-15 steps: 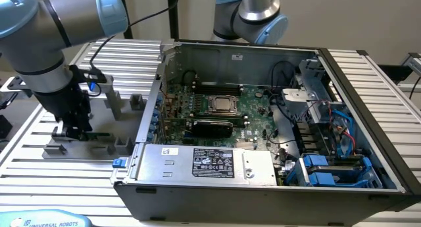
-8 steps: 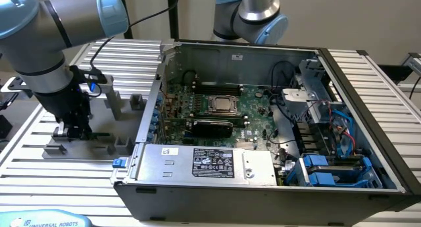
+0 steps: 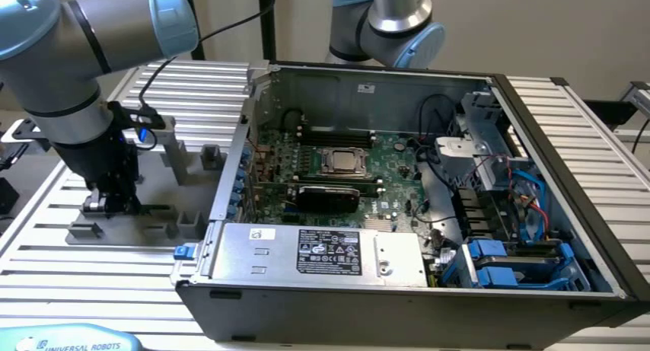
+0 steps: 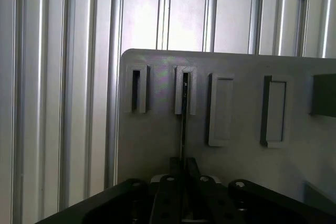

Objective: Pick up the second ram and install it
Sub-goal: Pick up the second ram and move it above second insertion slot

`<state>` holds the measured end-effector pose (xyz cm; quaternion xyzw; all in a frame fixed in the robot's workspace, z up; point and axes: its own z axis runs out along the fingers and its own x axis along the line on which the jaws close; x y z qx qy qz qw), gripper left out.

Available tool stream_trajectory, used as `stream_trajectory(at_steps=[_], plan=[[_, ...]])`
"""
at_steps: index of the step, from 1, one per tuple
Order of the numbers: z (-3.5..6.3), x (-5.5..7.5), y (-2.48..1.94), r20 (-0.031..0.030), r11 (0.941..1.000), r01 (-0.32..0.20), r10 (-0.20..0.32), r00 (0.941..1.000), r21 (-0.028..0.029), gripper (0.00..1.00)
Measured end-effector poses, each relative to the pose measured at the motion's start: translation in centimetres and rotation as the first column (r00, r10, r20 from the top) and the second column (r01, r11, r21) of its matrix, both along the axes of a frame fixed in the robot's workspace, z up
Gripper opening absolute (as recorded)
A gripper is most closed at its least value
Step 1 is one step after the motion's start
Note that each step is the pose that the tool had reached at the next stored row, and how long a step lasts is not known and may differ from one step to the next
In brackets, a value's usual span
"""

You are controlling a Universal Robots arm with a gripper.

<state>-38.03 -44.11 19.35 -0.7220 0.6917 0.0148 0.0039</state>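
Exterior view, from its left: the arm [image 3: 71, 77] reaches down over a grey fixture plate [image 3: 122, 233] on the slatted table [image 3: 102, 290], near the table's edge on that side. The gripper [image 3: 106, 205] is low among the plate's grey blocks; finger state and the ram are not readable here. Further right is the open computer case [image 3: 406, 298] with the motherboard [image 3: 386, 176] exposed, touching the plate's edge. A second arm [image 3: 391, 23] stands behind the case.

The wrist view adds the detail. The second ram [image 4: 183, 114] is seen edge-on as a thin dark line above the plate [image 4: 157, 145]. Its far end is in a slotted block [image 4: 185, 90], and its near end is between the gripper [image 4: 182, 167] fingers, which are pressed together, pinching it. A neighbouring slotted block [image 4: 136, 88] sits just beside.
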Motion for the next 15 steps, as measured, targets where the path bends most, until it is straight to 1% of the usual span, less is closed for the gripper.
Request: stream_trajectory(at_steps=[3, 4, 8, 15], plan=[[0.00, 0.00, 0.00, 0.0000, 1.0000, 0.000, 0.000, 1.0000, 0.0000, 0.18], [0.00, 0.01, -0.01, 0.0001, 1.0000, 0.000, 0.000, 1.0000, 0.0001, 0.15], [0.00, 0.00, -0.06, -0.0003, 1.0000, 0.002, -0.002, 1.0000, 0.0001, 0.14], [-0.01, 0.00, -0.12, -0.0012, 0.9995, 0.031, -0.031, 0.9995, 0.0000, 0.14]])
